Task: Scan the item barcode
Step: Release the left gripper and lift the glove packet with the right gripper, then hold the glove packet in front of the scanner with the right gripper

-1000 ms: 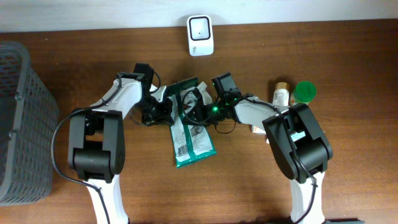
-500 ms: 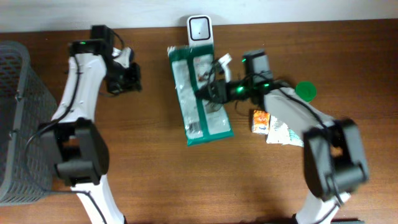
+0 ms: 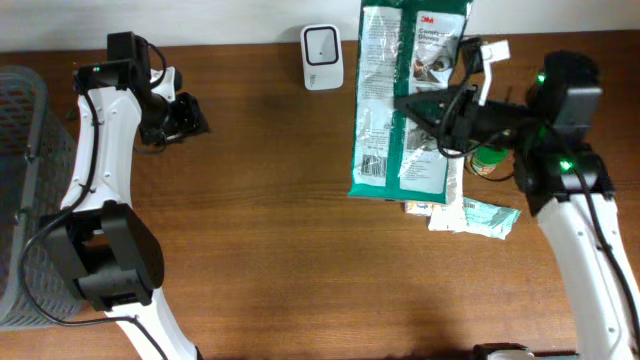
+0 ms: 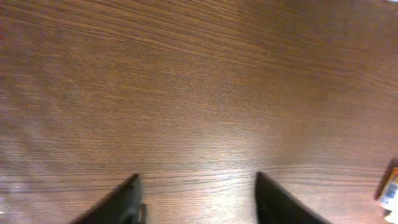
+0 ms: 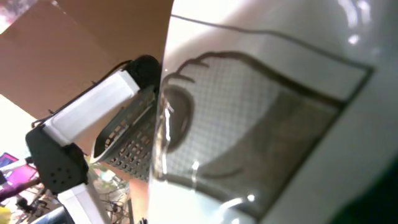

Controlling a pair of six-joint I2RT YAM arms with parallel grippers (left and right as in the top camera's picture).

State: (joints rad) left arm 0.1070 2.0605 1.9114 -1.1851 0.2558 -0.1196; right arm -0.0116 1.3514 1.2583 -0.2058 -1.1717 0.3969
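In the overhead view my right gripper [image 3: 437, 106] is shut on a green-and-white plastic package [image 3: 400, 70] and holds it high above the table. The package's printed face is turned up, with a barcode [image 3: 372, 165] near its lower left corner. The white scanner [image 3: 322, 44] stands at the table's back edge, just left of the package. The package's shiny film [image 5: 261, 112] fills the right wrist view and hides the fingers. My left gripper [image 3: 188, 117] is far off at the back left; its dark fingertips [image 4: 127, 202] stand apart over bare wood, holding nothing.
A grey mesh basket [image 3: 30, 200] stands at the left edge. Partly under the raised package lie a green-lidded bottle [image 3: 488, 158] and some small packets [image 3: 480, 218]. A small orange item [image 4: 388, 190] shows at the right edge of the left wrist view.
The right arm has lifted the package off the table, up and to the right. The left arm let go of it, swung to the back left, and its gripper has opened.
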